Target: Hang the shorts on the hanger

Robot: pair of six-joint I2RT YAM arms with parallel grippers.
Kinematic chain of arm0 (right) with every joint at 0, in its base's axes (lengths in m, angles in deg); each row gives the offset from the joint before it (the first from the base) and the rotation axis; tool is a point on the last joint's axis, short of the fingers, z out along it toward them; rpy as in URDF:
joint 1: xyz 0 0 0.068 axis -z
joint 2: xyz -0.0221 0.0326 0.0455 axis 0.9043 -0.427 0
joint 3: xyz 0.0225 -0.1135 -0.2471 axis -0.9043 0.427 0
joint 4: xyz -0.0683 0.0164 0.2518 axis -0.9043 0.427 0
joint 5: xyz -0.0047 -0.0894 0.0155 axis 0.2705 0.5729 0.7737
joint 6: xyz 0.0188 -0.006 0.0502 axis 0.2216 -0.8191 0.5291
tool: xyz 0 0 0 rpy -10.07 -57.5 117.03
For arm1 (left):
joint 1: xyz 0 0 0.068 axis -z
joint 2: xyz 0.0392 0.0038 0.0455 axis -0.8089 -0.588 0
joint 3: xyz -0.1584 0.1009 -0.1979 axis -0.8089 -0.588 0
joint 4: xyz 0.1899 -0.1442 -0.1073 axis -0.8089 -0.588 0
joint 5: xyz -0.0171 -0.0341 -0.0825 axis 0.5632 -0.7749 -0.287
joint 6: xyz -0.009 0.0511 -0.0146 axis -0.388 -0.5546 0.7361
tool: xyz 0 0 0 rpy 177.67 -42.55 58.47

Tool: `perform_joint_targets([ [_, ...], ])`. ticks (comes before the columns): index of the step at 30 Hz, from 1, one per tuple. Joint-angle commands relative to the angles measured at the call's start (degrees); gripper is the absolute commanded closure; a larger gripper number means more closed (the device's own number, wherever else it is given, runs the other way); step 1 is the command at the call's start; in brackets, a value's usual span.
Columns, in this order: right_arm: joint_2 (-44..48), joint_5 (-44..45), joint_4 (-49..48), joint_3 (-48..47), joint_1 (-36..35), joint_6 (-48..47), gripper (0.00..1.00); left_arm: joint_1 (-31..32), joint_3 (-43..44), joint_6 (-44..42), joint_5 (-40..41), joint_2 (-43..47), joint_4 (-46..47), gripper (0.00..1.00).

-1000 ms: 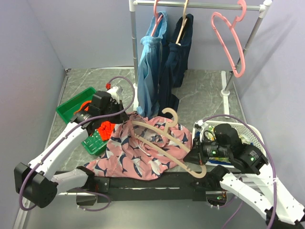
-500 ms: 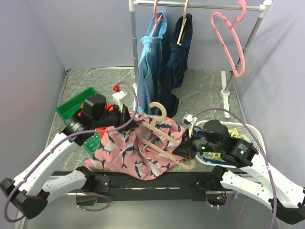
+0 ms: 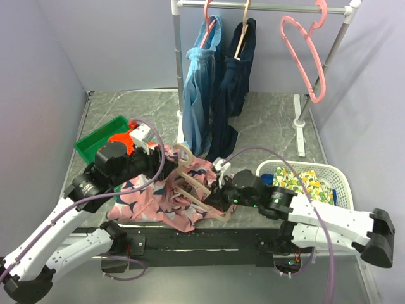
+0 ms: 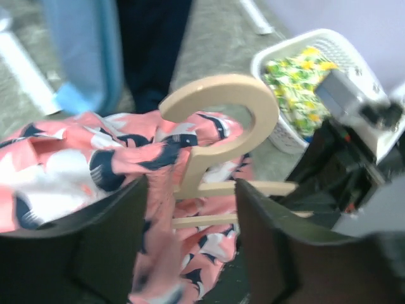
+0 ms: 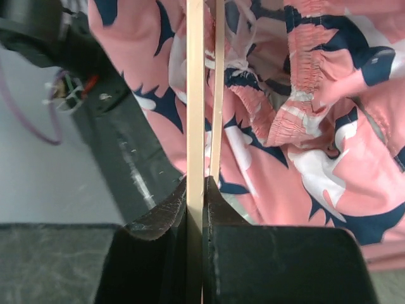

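Observation:
The pink shorts [image 3: 155, 199] with navy and white shapes lie bunched at the table's front, draped round the beige hanger [image 3: 193, 187]. My right gripper [image 3: 219, 197] is shut on the hanger's lower bar [image 5: 195, 95], with the shorts [image 5: 329, 158] spread beyond it. My left gripper [image 3: 166, 166] stands open right at the hanger's neck. In the left wrist view the hook [image 4: 215, 85] rises just past the left gripper [image 4: 192, 209], and a blurred fold of the shorts [image 4: 158, 253] hangs loose against the left finger [image 4: 107, 240].
A white basket [image 3: 335, 174] holding lemon-print cloth sits at the right. A green bin [image 3: 95, 142] with red parts stands at the left. Behind, a rack [image 3: 262, 7] carries a light-blue garment [image 3: 197, 95], a navy one [image 3: 231, 88] and pink hangers [image 3: 304, 57].
My left gripper has opened and let the shorts go. The right arm has carried the hanger leftward and forward, and the shorts have bunched up toward the left.

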Motion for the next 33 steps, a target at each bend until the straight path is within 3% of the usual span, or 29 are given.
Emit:
perform_joint_targets([
  [1, -3.1, 6.8, -18.8, 3.7, -2.4, 1.1, 1.00, 0.1, 0.0, 0.9, 6.7, 2.4, 2.3, 0.31],
  [6, -5.2, 8.3, -19.9, 3.3, -3.4, 1.1, 1.00, 0.2, -1.2, -0.6, 4.2, 6.8, 5.6, 0.26],
  [17, -7.8, 8.4, -18.2, 1.4, -4.4, 0.5, 1.00, 1.4, -3.4, -0.5, -4.2, 0.4, 13.0, 0.26],
  [21, -9.7, 9.0, -18.1, 0.7, -5.4, 0.3, 1.00, 3.6, -4.0, 0.4, -0.4, -2.1, 15.1, 0.20],
  [26, -11.9, 10.8, -17.1, -0.9, -6.6, 0.0, 1.00, 5.4, -5.7, 3.6, 1.3, -5.6, 21.6, 0.21],
  [30, -12.2, 11.5, -16.8, -1.3, -7.2, 0.0, 1.00, 7.8, -6.5, 5.6, 4.7, -7.8, 24.0, 0.25],
  [33, -12.1, 13.0, -16.3, -1.4, -7.5, -0.1, 1.00, 9.0, -6.7, 7.4, 9.5, -8.7, 24.1, 0.34],
])
